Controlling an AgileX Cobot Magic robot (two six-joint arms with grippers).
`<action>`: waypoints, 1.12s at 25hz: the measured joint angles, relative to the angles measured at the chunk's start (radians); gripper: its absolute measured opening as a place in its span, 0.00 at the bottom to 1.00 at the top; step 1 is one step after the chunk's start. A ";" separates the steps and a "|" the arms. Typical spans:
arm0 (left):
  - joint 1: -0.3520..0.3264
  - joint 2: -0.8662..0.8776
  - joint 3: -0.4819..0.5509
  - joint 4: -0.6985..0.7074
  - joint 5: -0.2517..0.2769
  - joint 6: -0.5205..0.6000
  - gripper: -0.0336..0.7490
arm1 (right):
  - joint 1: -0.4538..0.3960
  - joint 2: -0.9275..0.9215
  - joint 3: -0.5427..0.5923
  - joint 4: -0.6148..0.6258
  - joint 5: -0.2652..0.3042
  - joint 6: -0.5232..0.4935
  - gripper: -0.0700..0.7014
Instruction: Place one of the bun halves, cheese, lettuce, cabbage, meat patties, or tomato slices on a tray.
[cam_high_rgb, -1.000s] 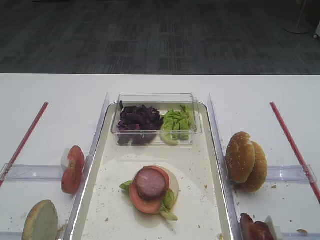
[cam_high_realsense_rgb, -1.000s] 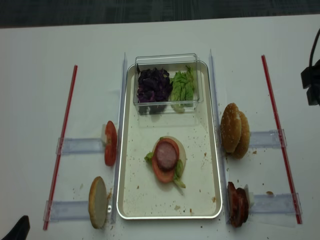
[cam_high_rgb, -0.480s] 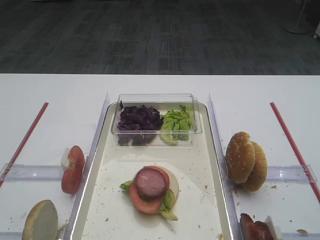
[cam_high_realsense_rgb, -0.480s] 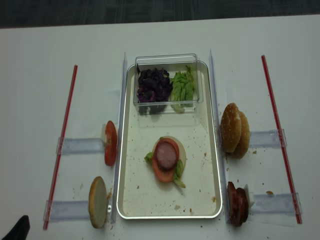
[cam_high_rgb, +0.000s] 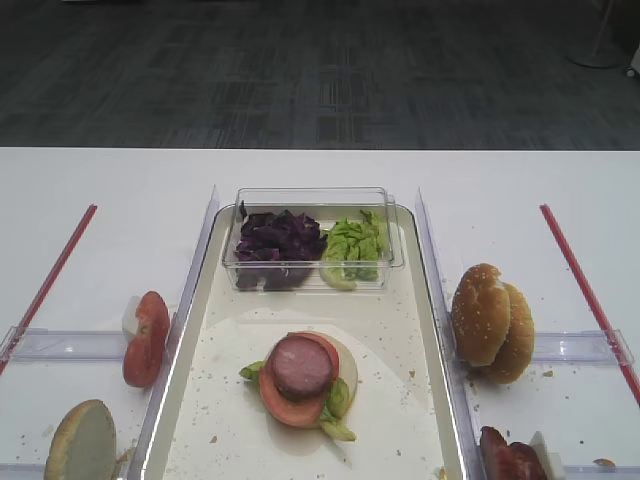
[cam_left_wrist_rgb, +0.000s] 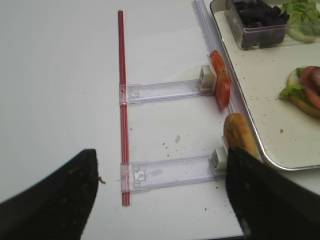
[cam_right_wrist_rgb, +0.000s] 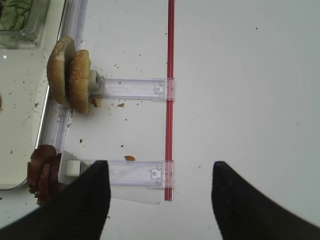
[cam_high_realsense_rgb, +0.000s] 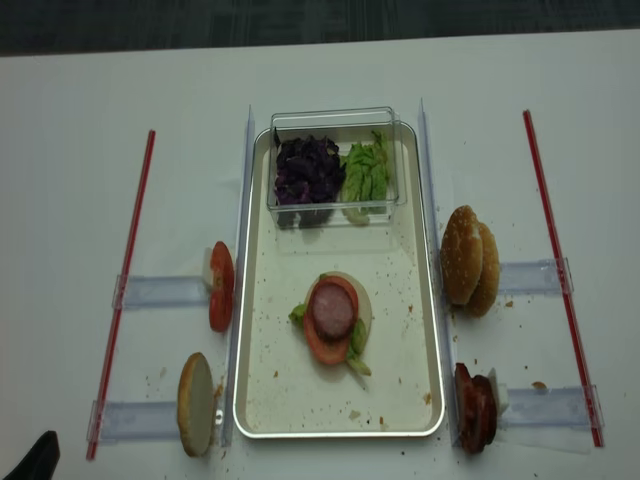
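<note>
While both grippers hang released off the tray (cam_high_realsense_rgb: 432, 300), the bun halves (cam_right_wrist_rgb: 69, 80) stand on edge ahead-left of the right gripper (cam_right_wrist_rgb: 160, 190), the nearer arm; left gripper (cam_left_wrist_rgb: 160, 185) faces tomato slices (cam_left_wrist_rgb: 220, 80).

A white table (cam_high_rgb: 120, 180) fills the lower part of the high view, its far edge running straight across. Beyond it lies dark grey carpet (cam_high_rgb: 300, 70) in square tiles. A pale round stand base (cam_high_rgb: 597, 55) sits at the far right.
</note>
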 joint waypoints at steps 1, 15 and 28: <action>0.000 0.000 0.000 0.000 0.000 0.000 0.67 | 0.000 -0.036 0.027 0.000 -0.005 0.002 0.70; 0.000 0.000 0.000 0.000 0.000 0.000 0.67 | 0.000 -0.397 0.165 0.000 -0.021 0.006 0.70; 0.000 0.000 0.000 0.000 0.000 0.000 0.67 | 0.004 -0.433 0.206 0.004 -0.051 0.006 0.70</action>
